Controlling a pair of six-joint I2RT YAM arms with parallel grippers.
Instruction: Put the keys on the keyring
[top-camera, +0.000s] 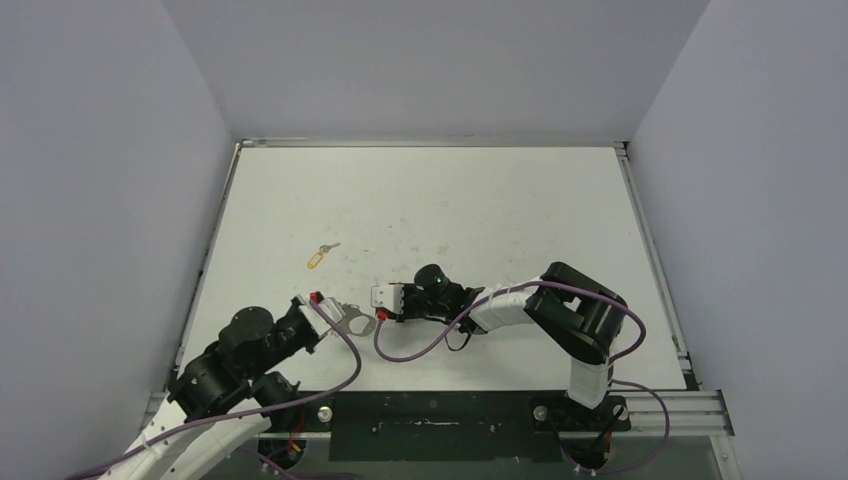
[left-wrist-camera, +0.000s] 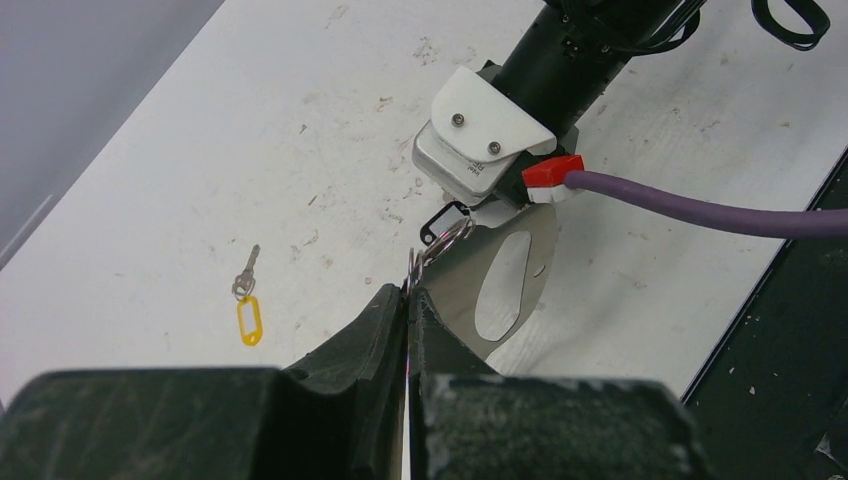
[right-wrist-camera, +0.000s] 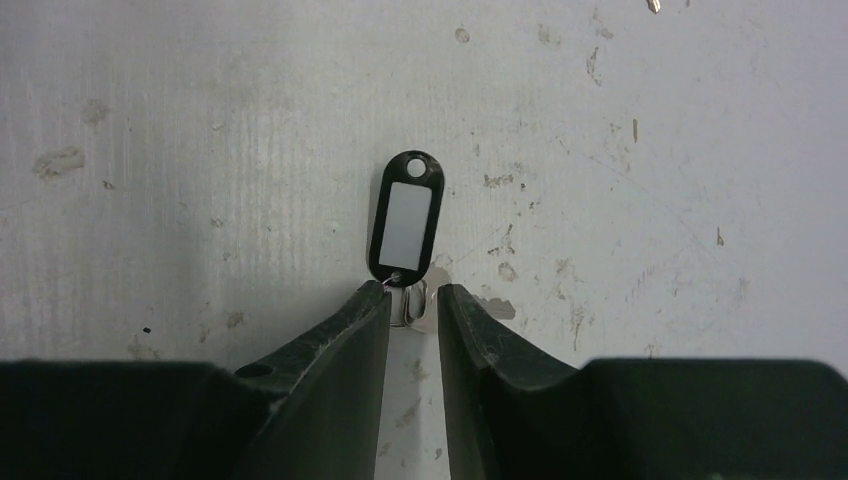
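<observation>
On my feed the white, scuffed counter (top-camera: 450, 200) fills most of the top view, and both arms reach in over its near half, their tips close together.

The left gripper (left-wrist-camera: 408, 300) is pressed together, clamped on the keyring (left-wrist-camera: 460, 290). It pinches the small rings (left-wrist-camera: 440, 245) at one end, and the flat silver oval plate sticks out just ahead of and to the right of the fingertips. The right arm's wrist sits directly beyond that plate, with a purple cable (left-wrist-camera: 700, 205) running off to the right.

The right gripper (right-wrist-camera: 413, 300) points down at the counter with its jaws a narrow gap apart. The head of the black-tagged key (right-wrist-camera: 420, 305) sits in that gap, and part of the blade shows past the right finger. I cannot tell whether the fingers are actually pinching the key or only straddling it. The black tag (right-wrist-camera: 405, 215), with its white insert, lies flat just ahead of the fingertips — touching the counter.

The yellow-tagged key (left-wrist-camera: 246, 284) lies alone on the counter — well ahead of the left gripper and off to its left, apart from both arms.
</observation>
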